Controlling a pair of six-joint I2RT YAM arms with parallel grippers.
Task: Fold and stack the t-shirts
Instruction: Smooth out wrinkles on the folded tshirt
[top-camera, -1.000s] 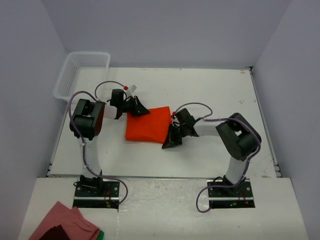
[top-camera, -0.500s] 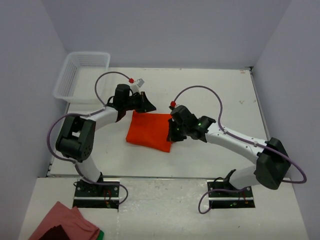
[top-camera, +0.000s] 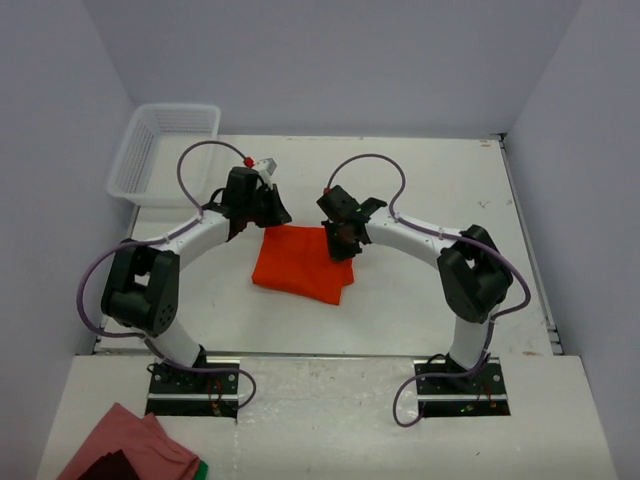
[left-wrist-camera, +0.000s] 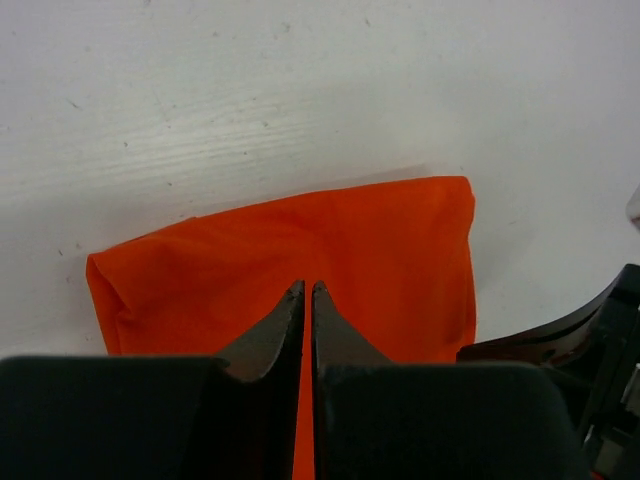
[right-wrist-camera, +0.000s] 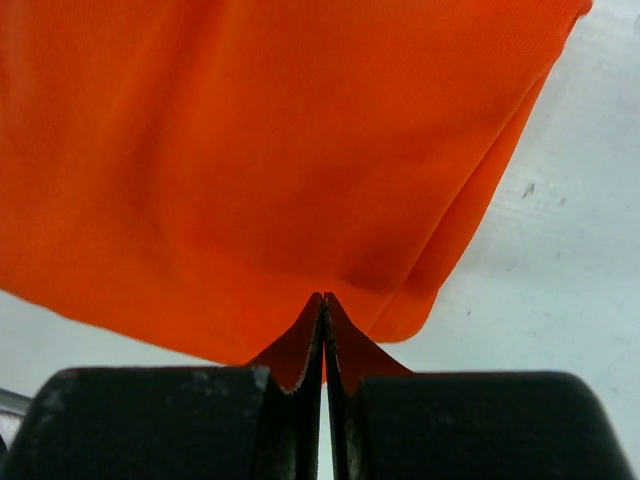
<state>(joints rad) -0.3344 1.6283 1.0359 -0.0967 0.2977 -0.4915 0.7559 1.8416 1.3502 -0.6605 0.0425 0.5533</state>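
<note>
At table centre: the folded t-shirt (top-camera: 298, 268) lies flat on the white table (top-camera: 430, 300), a squarish pad with its long axis running roughly 9 to 3 o'clock in the top view.
From left gripper (left-wrist-camera: 305, 289): the shirt lies toward 5 o'clock, tips over its far-left corner.
From right gripper (right-wrist-camera: 323, 297): the shirt lies toward 7 o'clock, tips at its far-right corner.
Nearer arm: neither, both at the far edge.
Left jaws: a hairline slit apart; whether they hold fabric, I cannot tell.
Right jaws: pressed together, empty, above the shirt's edge.
Fabric: thin, soft, matte orange-red, with rounded fold edges.
</note>
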